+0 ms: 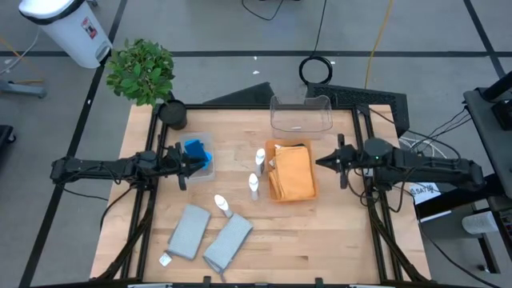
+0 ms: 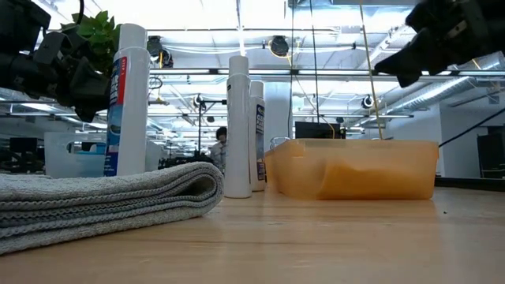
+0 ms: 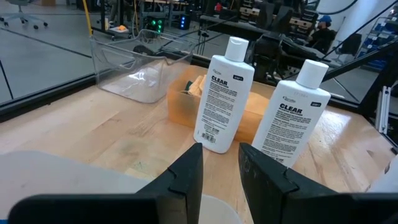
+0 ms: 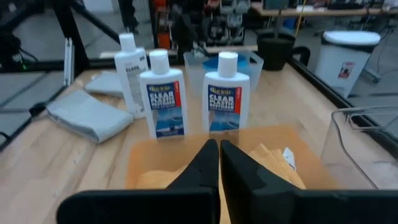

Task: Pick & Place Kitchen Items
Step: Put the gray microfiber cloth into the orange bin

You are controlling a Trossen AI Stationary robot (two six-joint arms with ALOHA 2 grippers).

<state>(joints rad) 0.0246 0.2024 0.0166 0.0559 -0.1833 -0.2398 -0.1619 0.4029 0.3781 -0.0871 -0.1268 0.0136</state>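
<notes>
Overhead, both dark arms lie stretched low and level across the tabletop [image 1: 296, 240], pointing at each other from opposite edges. The left tool [image 1: 194, 162] reaches in from the left side and ends over the clear bin [image 1: 210, 166] that holds the blue sponges [image 1: 195, 150]; its fingers [image 3: 186, 177] stand narrowly apart with nothing between them. The right tool [image 1: 321, 161] reaches in from the right side and stops just beside the orange tray [image 1: 307, 192], its fingers [image 4: 205, 163] pressed together and empty, aimed over the orange cloth [image 1: 293, 170] folded inside that tray.

Between the two tools stand two white bottles [image 1: 260, 158], upright just beside the tray's left wall, one nearer the back and one [image 1: 254, 185] nearer the front. A third bottle [image 1: 222, 205] stands farther forward and to the left, close to the two grey cloths [image 1: 188, 231], which lie folded side by side near the front edge, the second one [image 1: 230, 242] to the right of the first. An empty clear container [image 1: 301, 114] sits at the back edge behind the tray, and a green potted plant [image 1: 142, 72] stands at the back left corner.

From table height, the left arm hangs above the grey cloth on the left, the right arm above the tray on the right.
</notes>
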